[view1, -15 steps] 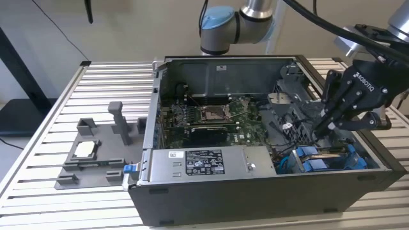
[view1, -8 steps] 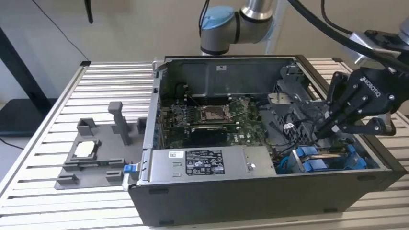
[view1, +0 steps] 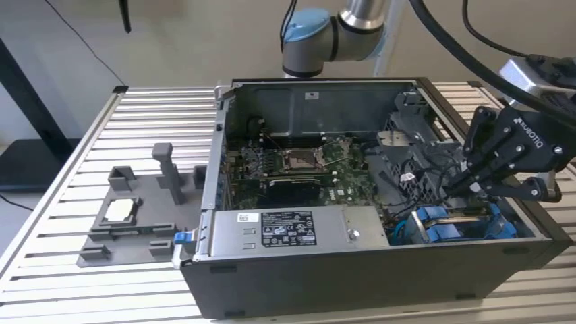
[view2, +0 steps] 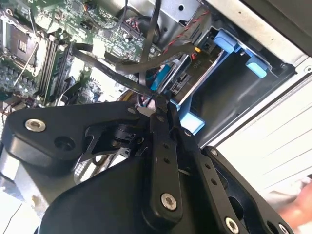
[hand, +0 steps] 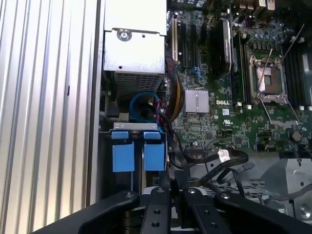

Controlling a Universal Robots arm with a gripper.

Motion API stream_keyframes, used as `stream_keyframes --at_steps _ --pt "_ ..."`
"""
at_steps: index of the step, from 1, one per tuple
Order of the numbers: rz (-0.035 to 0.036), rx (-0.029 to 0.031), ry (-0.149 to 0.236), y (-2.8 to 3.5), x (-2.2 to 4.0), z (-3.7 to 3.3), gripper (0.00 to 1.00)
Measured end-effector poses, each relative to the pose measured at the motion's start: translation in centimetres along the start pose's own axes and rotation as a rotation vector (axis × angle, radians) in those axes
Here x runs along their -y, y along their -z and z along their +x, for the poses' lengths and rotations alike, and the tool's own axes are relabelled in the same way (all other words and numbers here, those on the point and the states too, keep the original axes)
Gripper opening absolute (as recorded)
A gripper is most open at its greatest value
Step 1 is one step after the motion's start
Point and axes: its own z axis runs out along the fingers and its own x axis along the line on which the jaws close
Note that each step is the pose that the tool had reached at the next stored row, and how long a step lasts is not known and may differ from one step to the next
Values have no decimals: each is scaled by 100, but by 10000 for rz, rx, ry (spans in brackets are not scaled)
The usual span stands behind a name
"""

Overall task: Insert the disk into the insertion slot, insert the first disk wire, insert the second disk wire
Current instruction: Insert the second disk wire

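Observation:
My gripper reaches down into the open computer case at the exterior view's right, just above the insertion slot with its blue plastic fittings. In the second wrist view the gripper is shut on the end of a flat black disk wire that runs back over the motherboard. Its tip hangs close beside the slot's blue frame. Two blue carrier tabs show in the first wrist view, with the gripper right next to them. The disk's silver body shows in the slot.
The grey power-supply box fills the case's front. The green motherboard with its CPU socket lies in the middle. More loose black cables cross near the bay. A grey fixture stands on the slatted table at the exterior view's left.

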Motion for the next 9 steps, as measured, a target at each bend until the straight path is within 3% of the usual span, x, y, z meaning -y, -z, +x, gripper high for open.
stream_keyframes --at_steps 2,4,9 --pt "-3 111 24 -7 18 30 16" --pt "-4 169 37 -15 40 54 16" --pt "-4 198 44 -27 80 71 16"
